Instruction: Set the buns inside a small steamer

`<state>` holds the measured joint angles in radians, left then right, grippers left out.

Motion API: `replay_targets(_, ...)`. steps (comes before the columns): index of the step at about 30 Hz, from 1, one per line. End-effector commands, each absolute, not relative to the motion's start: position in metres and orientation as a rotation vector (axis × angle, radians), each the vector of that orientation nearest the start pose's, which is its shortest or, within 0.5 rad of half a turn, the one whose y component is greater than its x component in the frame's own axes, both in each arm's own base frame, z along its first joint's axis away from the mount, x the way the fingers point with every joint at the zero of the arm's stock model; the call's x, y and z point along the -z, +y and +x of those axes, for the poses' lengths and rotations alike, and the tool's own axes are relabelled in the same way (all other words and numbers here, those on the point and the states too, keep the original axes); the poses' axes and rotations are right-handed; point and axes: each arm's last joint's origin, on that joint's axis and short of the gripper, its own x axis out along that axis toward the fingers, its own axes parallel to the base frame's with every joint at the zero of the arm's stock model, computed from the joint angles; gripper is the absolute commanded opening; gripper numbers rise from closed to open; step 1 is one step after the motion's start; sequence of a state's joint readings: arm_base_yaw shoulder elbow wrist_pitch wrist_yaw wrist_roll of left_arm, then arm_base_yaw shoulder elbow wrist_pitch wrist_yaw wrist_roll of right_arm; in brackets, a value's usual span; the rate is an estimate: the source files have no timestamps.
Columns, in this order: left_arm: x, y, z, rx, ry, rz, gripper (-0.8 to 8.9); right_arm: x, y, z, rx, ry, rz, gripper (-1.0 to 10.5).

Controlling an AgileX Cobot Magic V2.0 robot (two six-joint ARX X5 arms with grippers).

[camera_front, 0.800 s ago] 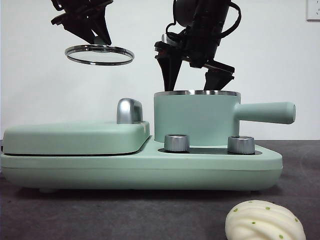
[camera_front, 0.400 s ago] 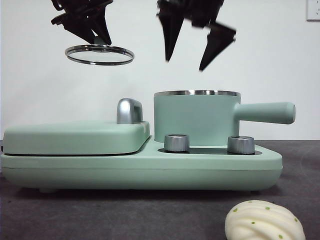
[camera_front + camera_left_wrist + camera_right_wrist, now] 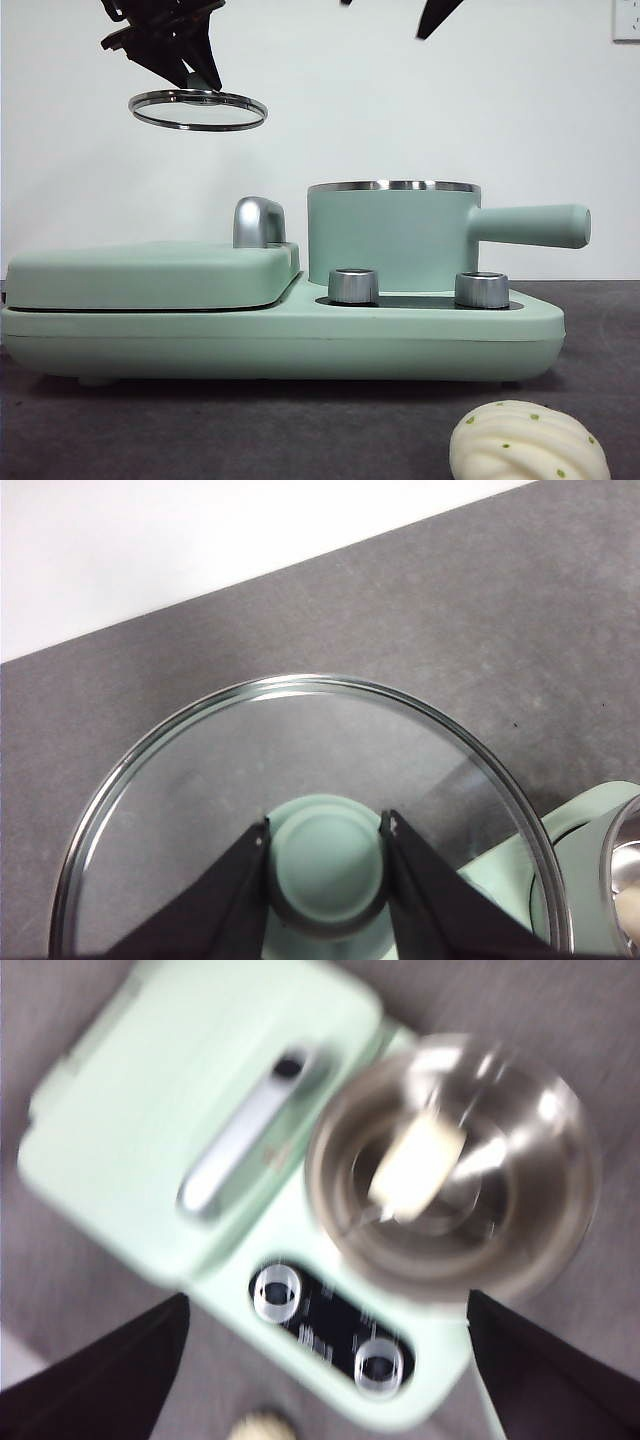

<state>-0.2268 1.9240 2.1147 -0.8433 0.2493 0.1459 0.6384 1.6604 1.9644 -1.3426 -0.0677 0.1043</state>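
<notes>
Overhead, the left pincer point(image 3: 325, 830) grips the lid point(image 3: 198, 109) by its knob, held level; the wide-open right pincer point(image 3: 320, 1360) hangs above the steamer point(image 3: 392, 236), handle pointing sideways, cylinder bun point(image 3: 417, 1165) lying inside, swirled bun point(image 3: 528, 444) on the tabletop point(image 3: 200, 425)

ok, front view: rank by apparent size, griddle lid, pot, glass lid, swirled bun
1. griddle lid
2. pot
3. bun and glass lid: similar width, but the bun is nearest the camera and cropped, so unranked.
</notes>
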Motion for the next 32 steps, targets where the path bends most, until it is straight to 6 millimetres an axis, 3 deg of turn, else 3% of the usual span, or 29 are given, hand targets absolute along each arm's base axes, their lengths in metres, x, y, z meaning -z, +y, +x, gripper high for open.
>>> replay_targets(1, -0.408, -0.102, 0.406, 0.515, 0.571, 0.141, 0.27, -0.401, 0.175, 0.217, -0.544, 1.150, -0.267, 4.4)
replay_targets(7, -0.408, -0.102, 0.406, 0.515, 0.571, 0.141, 0.27, -0.366, 0.157, 0.172, -0.507, 1.178, -0.241, 4.4)
replay_targets(13, -0.408, -0.102, 0.406, 0.515, 0.572, 0.141, 0.27, -0.316, 0.145, 0.146, -0.496, 1.199, -0.181, 4.4)
replay_targets(22, -0.408, -0.103, 0.406, 0.516, 0.571, 0.141, 0.27, -0.237, 0.158, 0.142, -0.569, 1.307, -0.175, 4.4)
replay_targets(27, -0.408, -0.103, 0.406, 0.516, 0.571, 0.141, 0.27, -0.211, 0.165, 0.141, -0.574, 1.358, -0.198, 4.4)
replay_targets(32, -0.408, -0.103, 0.406, 0.516, 0.570, 0.141, 0.27, -0.198, 0.178, 0.137, -0.603, 1.384, -0.262, 4.4)
